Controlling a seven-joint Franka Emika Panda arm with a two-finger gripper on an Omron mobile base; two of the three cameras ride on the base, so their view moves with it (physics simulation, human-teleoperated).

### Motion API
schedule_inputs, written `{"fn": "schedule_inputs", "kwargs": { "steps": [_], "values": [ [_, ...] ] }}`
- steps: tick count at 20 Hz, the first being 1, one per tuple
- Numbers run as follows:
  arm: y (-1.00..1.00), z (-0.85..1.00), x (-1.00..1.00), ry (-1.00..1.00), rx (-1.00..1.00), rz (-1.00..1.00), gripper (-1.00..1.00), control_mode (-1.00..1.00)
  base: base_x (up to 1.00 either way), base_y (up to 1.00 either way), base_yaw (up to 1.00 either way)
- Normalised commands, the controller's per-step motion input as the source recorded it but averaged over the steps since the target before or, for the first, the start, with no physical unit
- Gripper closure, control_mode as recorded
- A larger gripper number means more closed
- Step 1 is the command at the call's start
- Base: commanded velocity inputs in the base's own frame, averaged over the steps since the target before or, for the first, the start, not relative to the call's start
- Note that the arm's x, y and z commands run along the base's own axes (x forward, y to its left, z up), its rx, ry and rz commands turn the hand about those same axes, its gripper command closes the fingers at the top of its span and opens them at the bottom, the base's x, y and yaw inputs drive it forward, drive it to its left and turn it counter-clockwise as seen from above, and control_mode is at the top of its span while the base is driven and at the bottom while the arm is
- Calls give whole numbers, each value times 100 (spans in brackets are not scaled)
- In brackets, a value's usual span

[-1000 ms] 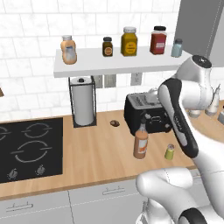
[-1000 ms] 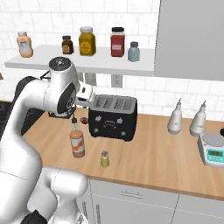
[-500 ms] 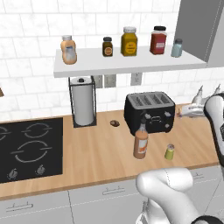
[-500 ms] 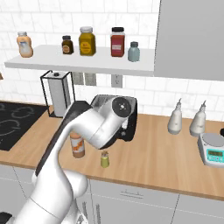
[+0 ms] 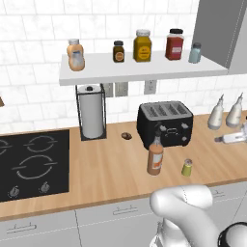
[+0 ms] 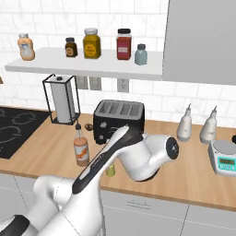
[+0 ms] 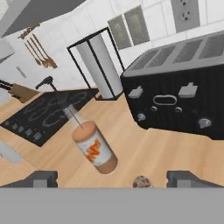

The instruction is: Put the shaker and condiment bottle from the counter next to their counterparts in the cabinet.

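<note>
Wooden worktop (image 5: 96, 173), front edge: wide-open, empty gripper (image 7: 112, 178) should centre over the tiny yellow-green grey-capped shaker (image 7: 141, 182) before closing.

The orange-brown condiment bottle (image 5: 155, 158) stands upright on the counter (image 5: 96, 173) just in front of the black toaster (image 5: 165, 123). The tiny yellow-green shaker (image 5: 187, 167) stands upright in front of the toaster too, near the bottle. On the cabinet (image 5: 140, 70) shelf above the toaster stand the peach squeeze bottle (image 5: 75, 54) and pale blue shaker (image 5: 195, 52).
</note>
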Motion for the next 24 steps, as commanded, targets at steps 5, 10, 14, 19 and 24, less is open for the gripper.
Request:
{"fn": "schedule_inputs", "kwargs": {
  "steps": [5,10,14,19,24],
  "values": [
    [-27,-51,0,-7,0,25,-100,-100,0,0,0],
    [-6,-41,0,-11,0,24,-100,-100,0,0,0],
    [3,-25,0,-4,-7,13,-100,-100,0,0,0],
    [24,-31,-2,0,-7,9,-100,-100,0,0,0],
    [15,-20,0,0,-2,5,-100,-100,0,0,0]
  ]
}}
